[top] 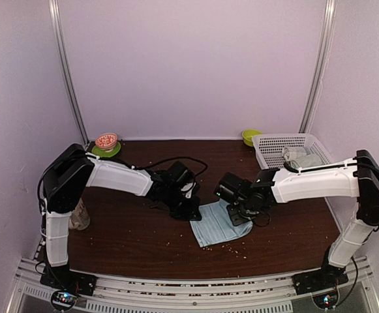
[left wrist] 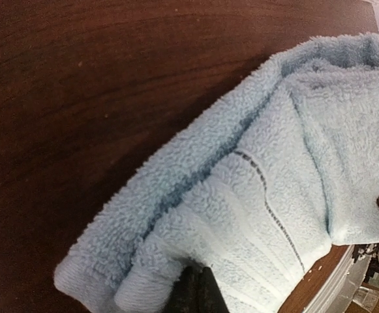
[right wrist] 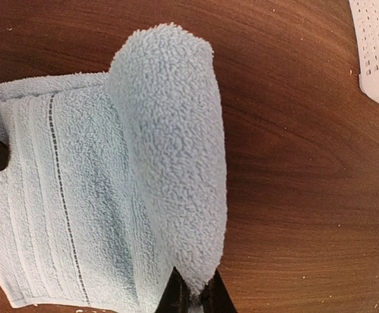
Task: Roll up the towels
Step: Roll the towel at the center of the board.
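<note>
Light blue towel (top: 215, 228) lies on the dark surface (top: 130, 241) at centre, near the front edge, between the 2 arms. Open wood lies to its left and behind it; crumbs are scattered in front.

Left gripper (top: 194, 212): jaws closed tight at the towel's upper-left corner. Right gripper (top: 240, 218): jaws closed on its upper-right edge.

Left wrist view adds: the far edge is folded over into a thick lip, and the dark tips (left wrist: 196, 293) pinch the hem with cloth bunched at either side. Right wrist view adds: that edge is turned into 1 fat roll standing up off the flat part, its end pinched in the tips (right wrist: 192, 297) (the top view shows only a flat rumpled cloth). A corner of the white basket (top: 264, 153) shows at that view's upper right.

Containers: the basket, back right, holds 2 pale rolled towels (top: 300, 156). A green bowl (top: 250, 136) sits just left of it. Back left, a red bowl (top: 106, 139) rests on a green plate (top: 104, 152).
</note>
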Tool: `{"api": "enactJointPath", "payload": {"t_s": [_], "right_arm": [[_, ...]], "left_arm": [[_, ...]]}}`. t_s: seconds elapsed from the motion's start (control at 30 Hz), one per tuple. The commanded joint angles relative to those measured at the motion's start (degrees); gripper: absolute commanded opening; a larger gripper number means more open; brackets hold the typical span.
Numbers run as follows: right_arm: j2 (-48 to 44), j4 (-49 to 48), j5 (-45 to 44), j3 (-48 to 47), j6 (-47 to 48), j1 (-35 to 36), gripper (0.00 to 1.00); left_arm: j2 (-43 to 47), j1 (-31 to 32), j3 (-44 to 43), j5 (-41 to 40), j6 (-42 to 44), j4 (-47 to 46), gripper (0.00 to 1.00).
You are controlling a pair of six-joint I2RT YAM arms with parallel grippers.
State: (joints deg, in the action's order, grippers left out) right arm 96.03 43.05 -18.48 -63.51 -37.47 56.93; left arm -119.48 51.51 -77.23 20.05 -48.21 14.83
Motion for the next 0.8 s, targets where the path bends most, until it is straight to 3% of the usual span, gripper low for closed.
{"api": "enactJointPath", "payload": {"t_s": [0.0,0.4,0.77], "right_arm": [[0.98,-1.33,0.55,-1.98,0.49,1.61,0.0],[2.47,-5.43,5.15,-2.35,0.73,3.32,0.0],[0.62,-15.05,15.7,2.12,0.59,3.0,0.28]], "left_arm": [[-2.28,-0.35,1.12,-1.63,0.2,-0.33,0.0],[-2.86,-0.33,4.01,-0.73,-1.42,-2.84,0.0],[-2.57,-0.35,4.61,-0.13,-1.59,-3.4,0.0]]}}
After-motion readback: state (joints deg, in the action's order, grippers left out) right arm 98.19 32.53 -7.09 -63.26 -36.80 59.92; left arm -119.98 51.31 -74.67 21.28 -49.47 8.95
